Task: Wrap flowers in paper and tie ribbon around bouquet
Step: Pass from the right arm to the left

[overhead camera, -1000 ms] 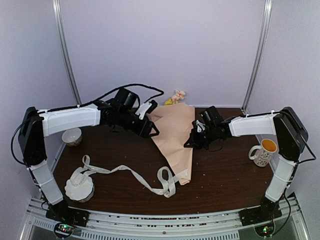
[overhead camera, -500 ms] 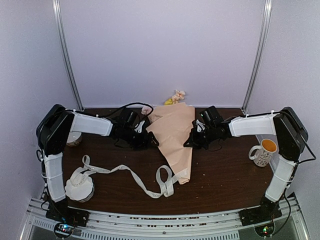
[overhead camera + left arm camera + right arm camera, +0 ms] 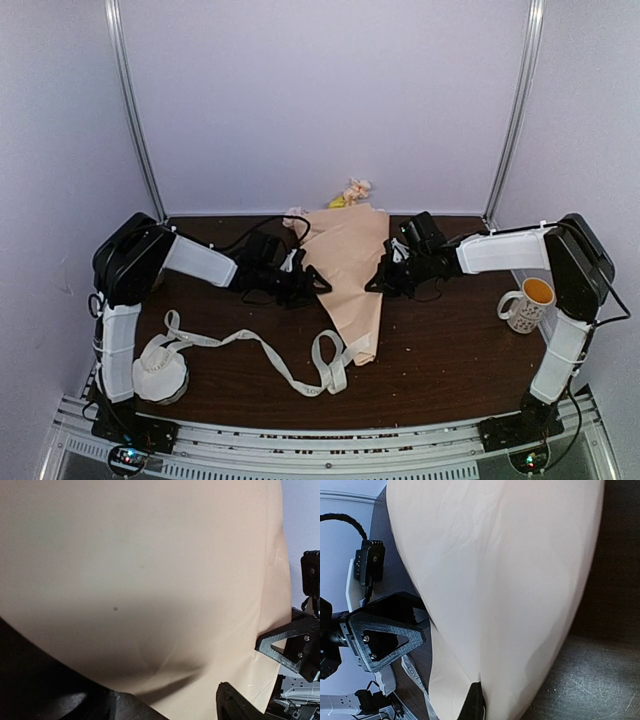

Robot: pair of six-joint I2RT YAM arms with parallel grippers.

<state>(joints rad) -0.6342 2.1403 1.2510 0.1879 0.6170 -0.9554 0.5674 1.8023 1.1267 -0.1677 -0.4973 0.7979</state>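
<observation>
left hand [image 3: 314, 285] sits at the left edge of the bouquet [image 3: 350, 255], low over the bench [image 3: 450, 350]. its fingers [image 3: 235, 705] are spread wide, with the peach paper [image 3: 150, 580] bulging close in front of them. it grips nothing, and whether the fingertips touch the sheet cannot be told. right hand [image 3: 378, 282] is opposite, at the bouquet's right edge. it is closed, with a fold of the paper pinched at its dark fingertip [image 3: 474, 702]. the two hands face each other with only the width of the wrap between them.

the bouquet lies flat, its wide mouth toward the back wall [image 3: 330, 100] and its narrow tail pointing at the near edge. the flowers [image 3: 352, 190], yellow and pale pink, poke out of the mouth past the far edge of the bench, near the wall.

the ribbon [image 3: 270, 355] makes a loop just beside the left of the tail, then runs left across the bench to a white bowl [image 3: 160, 372] at the near-left corner. a mug [image 3: 527, 302] stands at the right edge, well apart from the bouquet, with a broad stretch of bench between them.
</observation>
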